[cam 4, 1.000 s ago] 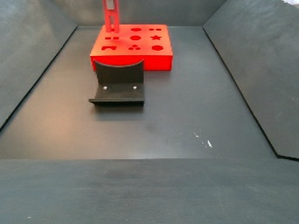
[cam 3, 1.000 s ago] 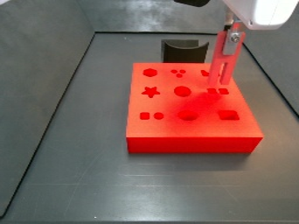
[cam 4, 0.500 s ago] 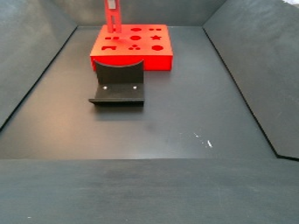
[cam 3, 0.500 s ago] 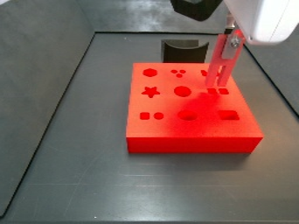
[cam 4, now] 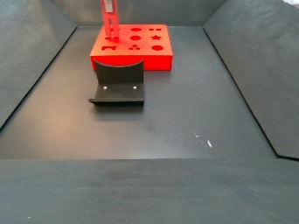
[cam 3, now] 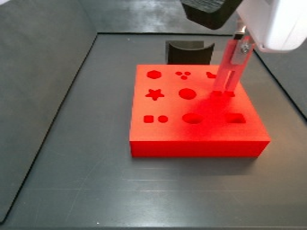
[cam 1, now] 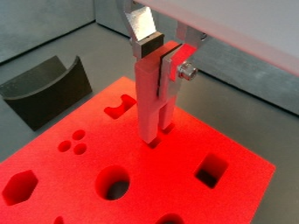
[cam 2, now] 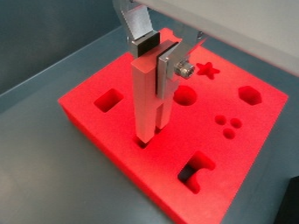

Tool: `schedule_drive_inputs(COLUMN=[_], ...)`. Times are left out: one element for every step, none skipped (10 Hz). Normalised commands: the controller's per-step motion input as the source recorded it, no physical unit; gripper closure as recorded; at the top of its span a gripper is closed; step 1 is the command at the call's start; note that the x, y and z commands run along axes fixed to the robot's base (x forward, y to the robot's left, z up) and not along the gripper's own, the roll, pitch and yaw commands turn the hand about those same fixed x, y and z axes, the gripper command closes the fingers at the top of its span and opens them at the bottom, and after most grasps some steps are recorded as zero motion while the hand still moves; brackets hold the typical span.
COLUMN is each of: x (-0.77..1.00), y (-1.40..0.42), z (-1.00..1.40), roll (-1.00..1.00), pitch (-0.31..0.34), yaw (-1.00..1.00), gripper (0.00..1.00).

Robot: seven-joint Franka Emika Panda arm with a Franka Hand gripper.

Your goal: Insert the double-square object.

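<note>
My gripper (cam 1: 160,54) is shut on the upper end of the double-square object (cam 1: 152,105), a long red-pink peg held upright. Its lower end meets the top of the red board (cam 1: 70,179) at a small cutout near one edge. Both wrist views show this, with the gripper (cam 2: 158,54) on the peg (cam 2: 147,105) over the board (cam 2: 111,140). In a side view the peg (cam 3: 227,70) stands at the board's (cam 3: 180,126) right side under the gripper (cam 3: 240,38). In a side view the peg (cam 4: 111,22) stands at the board's (cam 4: 140,59) far left.
The board has several shaped cutouts: a star (cam 3: 153,92), a round hole (cam 3: 188,92), a square (cam 1: 212,170), a hexagon (cam 1: 17,185). The dark fixture (cam 4: 118,83) stands on the floor beside the board, and shows in a wrist view (cam 1: 45,87). Grey walls enclose the floor.
The gripper has moved down with the peg; its lower end now sits lower, at the board's cutout. The board and fixture have not moved.
</note>
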Motion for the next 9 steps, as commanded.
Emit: schedule_drive_inputs(x=[0.39,0.19,0.03,0.0,0.0,-0.04,0.0,0.0,-0.03], y=[0.01,0.05,0.05,0.02,0.02,0.0,0.02,0.08,0.13], z=[-0.04,-0.06,-0.01,0.0,0.0,0.0,-0.01,-0.05,-0.02], roll=[-0.14,-0.23,-0.27,-0.31,-0.36,-0.31,-0.11,0.0,0.0], pitch=[0.004,0.0,0.0,-0.029,-0.08,-0.067,0.0,0.0,0.0], yaw=[0.05,0.08,0.02,0.0,0.0,0.0,0.0,0.0,0.0], gripper=[1.0,1.0,1.0,1.0,1.0,1.0,1.0,1.0,1.0])
